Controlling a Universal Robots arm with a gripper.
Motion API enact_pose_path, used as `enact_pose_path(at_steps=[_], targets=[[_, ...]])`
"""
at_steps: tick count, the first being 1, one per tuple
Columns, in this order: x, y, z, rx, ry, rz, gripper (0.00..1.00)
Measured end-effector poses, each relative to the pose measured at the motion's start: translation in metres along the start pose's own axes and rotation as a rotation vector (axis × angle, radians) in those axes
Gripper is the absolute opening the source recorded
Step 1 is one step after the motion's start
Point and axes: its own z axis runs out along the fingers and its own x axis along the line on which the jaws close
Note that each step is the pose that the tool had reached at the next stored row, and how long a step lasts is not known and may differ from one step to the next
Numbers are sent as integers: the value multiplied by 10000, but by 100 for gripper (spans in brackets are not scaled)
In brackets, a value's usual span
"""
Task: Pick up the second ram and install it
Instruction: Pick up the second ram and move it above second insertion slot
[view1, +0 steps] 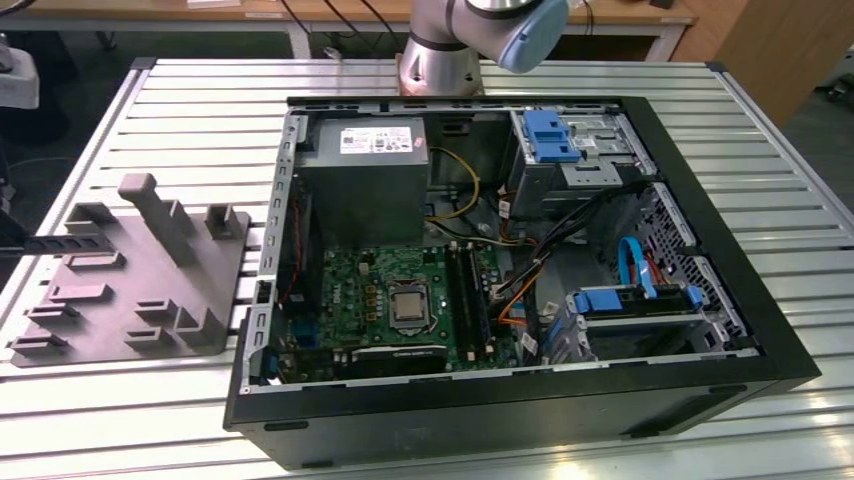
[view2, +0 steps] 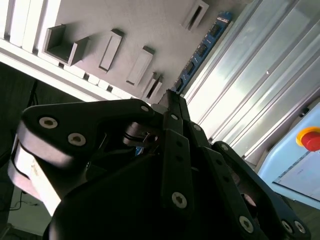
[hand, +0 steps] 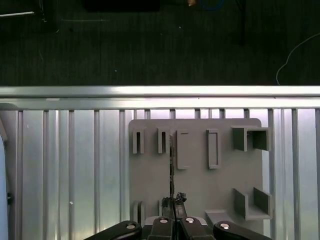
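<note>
Second ram (hand: 171, 160) hangs, apparently gripped, over fixture (hand: 200, 185) on slatted table (hand: 75, 165).

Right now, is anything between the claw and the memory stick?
Nothing visible. In the first wrist view the claw sits at one end of the second ram, which hangs over the grey fixture.

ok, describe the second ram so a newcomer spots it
Find the grey fixture plate on the slatted table. In the first wrist view the second ram is the thin dark strip over it, held in the gripper. Its neighbours are all grey plastic.
</note>
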Motion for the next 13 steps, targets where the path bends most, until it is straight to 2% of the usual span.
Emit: enact_pose_path(at_steps=[13], targets=[[-9, 4, -258, 1, -22, 0, 11]])
